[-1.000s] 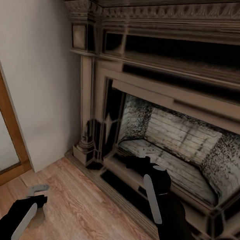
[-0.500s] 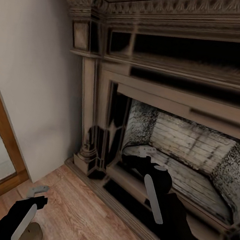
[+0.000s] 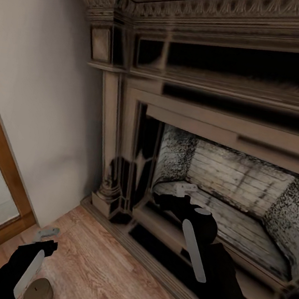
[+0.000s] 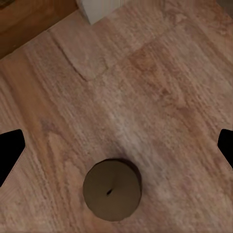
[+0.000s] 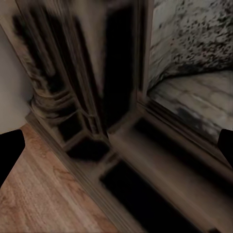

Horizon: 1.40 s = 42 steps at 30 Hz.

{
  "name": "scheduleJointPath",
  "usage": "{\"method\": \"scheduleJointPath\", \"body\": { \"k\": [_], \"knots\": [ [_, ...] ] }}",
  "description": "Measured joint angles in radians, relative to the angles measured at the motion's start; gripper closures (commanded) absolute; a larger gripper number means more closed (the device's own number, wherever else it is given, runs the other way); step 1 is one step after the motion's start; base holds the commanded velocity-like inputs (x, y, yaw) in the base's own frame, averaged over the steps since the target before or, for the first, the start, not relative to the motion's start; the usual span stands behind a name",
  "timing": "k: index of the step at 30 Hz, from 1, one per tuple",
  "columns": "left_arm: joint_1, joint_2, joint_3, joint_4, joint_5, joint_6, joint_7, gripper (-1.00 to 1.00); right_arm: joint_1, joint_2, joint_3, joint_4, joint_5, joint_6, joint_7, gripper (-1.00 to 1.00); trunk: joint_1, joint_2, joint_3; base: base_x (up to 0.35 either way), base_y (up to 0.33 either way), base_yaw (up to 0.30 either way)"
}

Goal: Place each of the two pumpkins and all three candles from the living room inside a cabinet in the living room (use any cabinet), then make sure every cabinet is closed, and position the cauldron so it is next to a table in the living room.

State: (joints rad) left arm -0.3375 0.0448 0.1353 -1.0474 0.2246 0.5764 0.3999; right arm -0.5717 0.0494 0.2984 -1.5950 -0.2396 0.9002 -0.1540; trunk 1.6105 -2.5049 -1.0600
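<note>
A single candle [image 3: 39,293] stands upright on the wood floor [image 3: 99,268] at the near left, just beside the left gripper [image 3: 45,235] and slightly nearer than it. From above, in the left wrist view, the candle [image 4: 112,190] is a short, stubby cylinder in dull taupe-brown with a flat round top, a tiny dark wick at its centre and a soft shadow on the boards (its side wall barely shows from this angle). It sits between the two dark fingertips [image 4: 9,151] at the picture's edges, touching neither; the jaws are spread wide with nothing between them but the candle below.

The right gripper [image 3: 181,190] reaches toward the far right, hovering at the mouth of the carved fireplace surround [image 3: 205,81], over its low hearth ledge [image 5: 160,160]. Its fingertips [image 5: 9,153] also sit far apart and hold nothing.

A pale wall [image 3: 35,100] rises at the left, with a wooden door frame [image 3: 0,162] at the far-left edge.
</note>
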Motion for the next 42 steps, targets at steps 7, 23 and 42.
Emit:
{"method": "scheduleJointPath", "body": {
  "k": [7, 23, 42],
  "knots": [
    [-0.119, 0.014, 0.007, 0.201, -0.013, -0.009, 0.000, -1.00, 0.003, -0.001, -0.002, -0.012, 0.000, 0.000, 0.000, -1.00, 0.000, 0.000, 0.000, 0.000, 0.000, 0.000],
    [-0.166, 0.015, -0.026, 0.283, -0.019, -0.037, -0.025, -1.00, 0.005, -0.002, -0.003, -0.016, 0.000, 0.000, -0.001, -1.00, 0.000, 0.000, 0.000, 0.000, 0.000, 0.000],
    [-0.159, 0.020, 0.014, 0.282, -0.008, -0.041, -0.042, -1.00, 0.005, -0.002, -0.002, -0.016, 0.000, 0.001, -0.001, -1.00, 0.005, -0.003, -0.043, 0.000, 0.000, 0.000]
  ]
}}
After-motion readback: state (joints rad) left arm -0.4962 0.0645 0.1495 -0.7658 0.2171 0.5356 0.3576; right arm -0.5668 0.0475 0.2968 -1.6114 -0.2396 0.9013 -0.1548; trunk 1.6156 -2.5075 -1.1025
